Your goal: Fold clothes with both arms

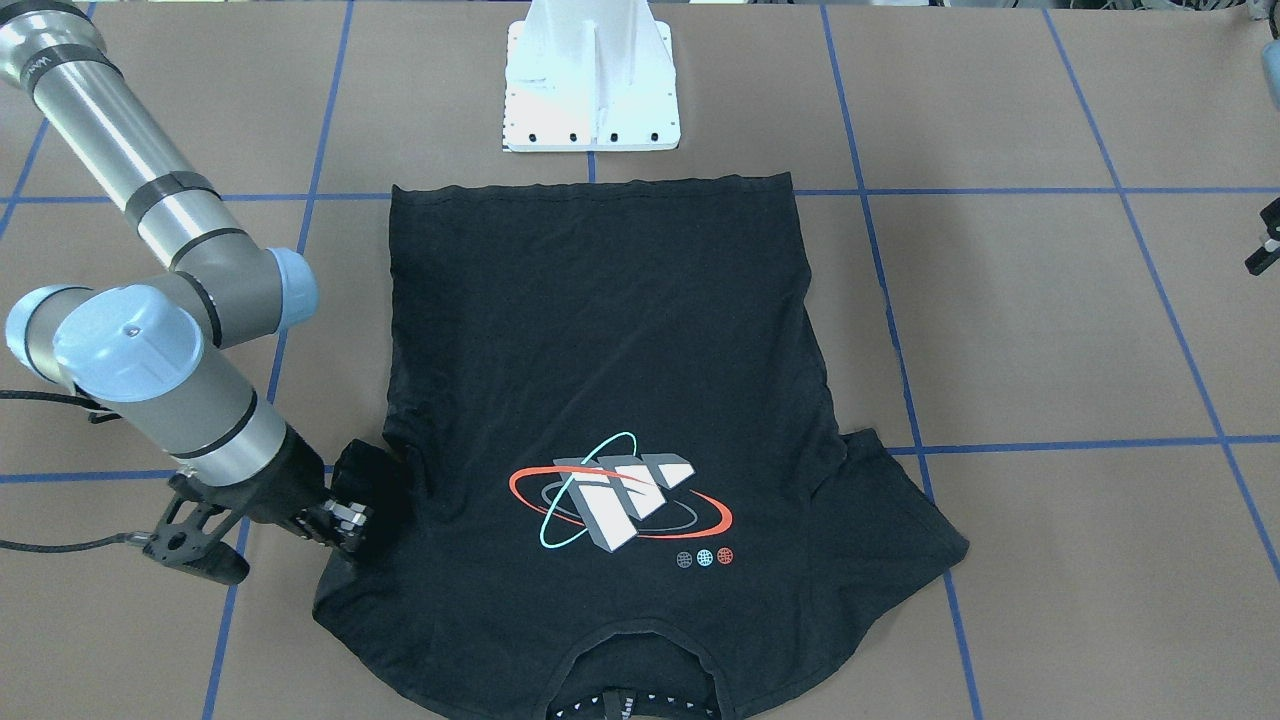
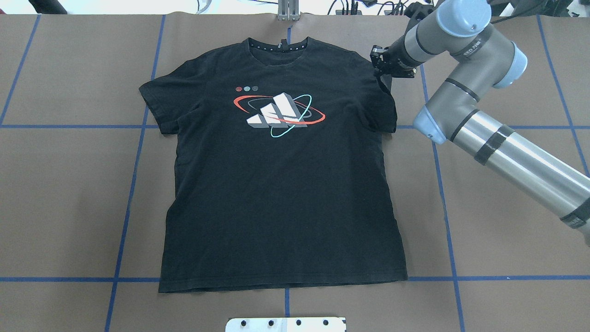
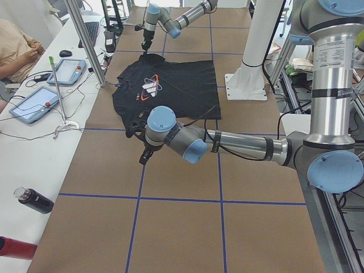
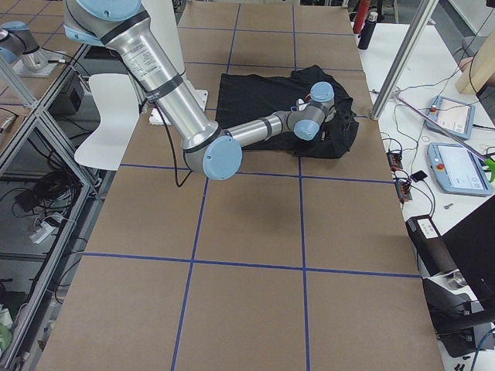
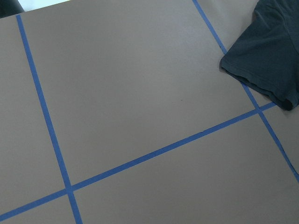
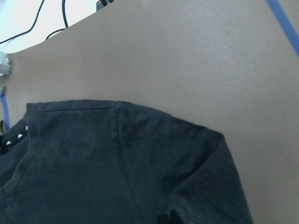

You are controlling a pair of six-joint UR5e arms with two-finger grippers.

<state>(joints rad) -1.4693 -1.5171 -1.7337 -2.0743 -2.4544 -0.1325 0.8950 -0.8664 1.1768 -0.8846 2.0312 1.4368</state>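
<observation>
T-shirt (image 2: 281, 193): black, laid flat at the centre of the counter (image 2: 507, 221); collar at the far edge, hem toward the robot-side edge, just short of the white base pedestal (image 1: 590, 90).
Logo (image 2: 279, 113): facing up, on the chest area.
Right claw (image 2: 383, 64): close to the far edge, at the shoulder and sleeve on the robot's right; fingers shut, pinching the fabric.
Left claw (image 3: 138, 122): toward the counter's left end, beside the other sleeve, apart from it; finger position cannot be determined.
Left sleeve (image 5: 266, 56): lies flat across a blue tape line (image 5: 140, 158).
</observation>
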